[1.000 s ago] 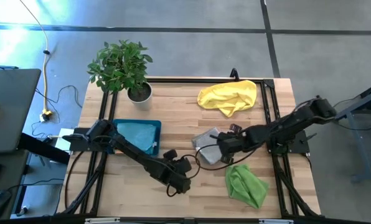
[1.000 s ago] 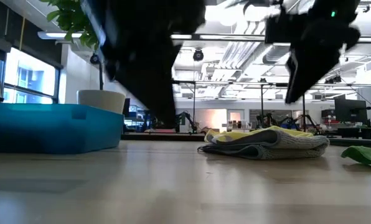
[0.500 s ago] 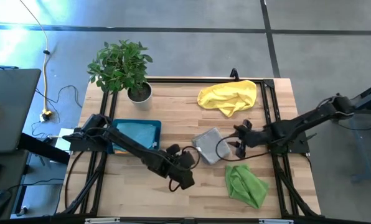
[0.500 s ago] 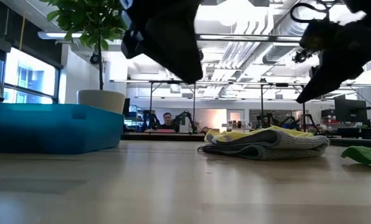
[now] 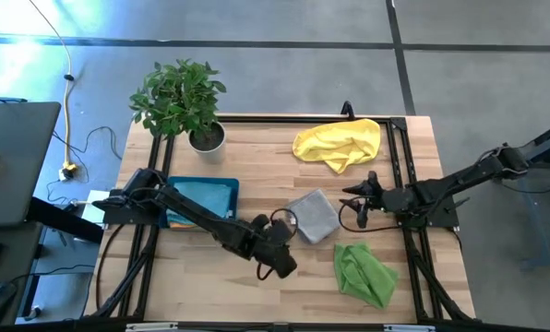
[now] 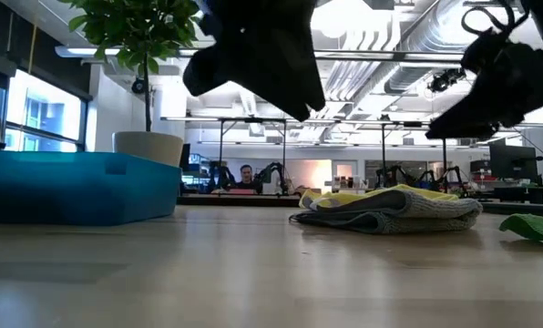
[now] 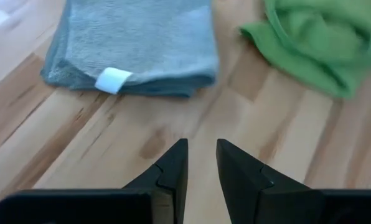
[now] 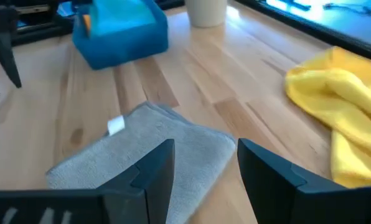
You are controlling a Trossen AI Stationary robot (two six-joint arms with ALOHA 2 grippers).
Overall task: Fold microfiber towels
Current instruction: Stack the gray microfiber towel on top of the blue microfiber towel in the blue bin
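Note:
A folded grey towel (image 5: 312,217) lies flat mid-table, its white label (image 7: 112,79) on the near-left edge. A crumpled yellow towel (image 5: 341,143) lies at the far right. A crumpled lime green towel (image 5: 364,274) lies at the near right. My left gripper (image 5: 289,263) hangs above bare wood just near-left of the grey towel. Its fingers (image 7: 180,163) stand a narrow gap apart with nothing between them. My right gripper (image 5: 360,203) hovers right of the grey towel, open and empty, its fingers (image 8: 160,165) pointing at the towel.
A dark teal tray (image 5: 201,201) sits at the left with something light blue in it. A potted plant (image 5: 181,101) stands at the far left corner. Bare wood lies between the tray and the grey towel and along the near edge.
My right gripper has drawn back from over the grey towel toward the table's right edge, tipping to a flatter angle. My left gripper has risen and shifted a little toward the right. The grey towel has stayed folded where it was.

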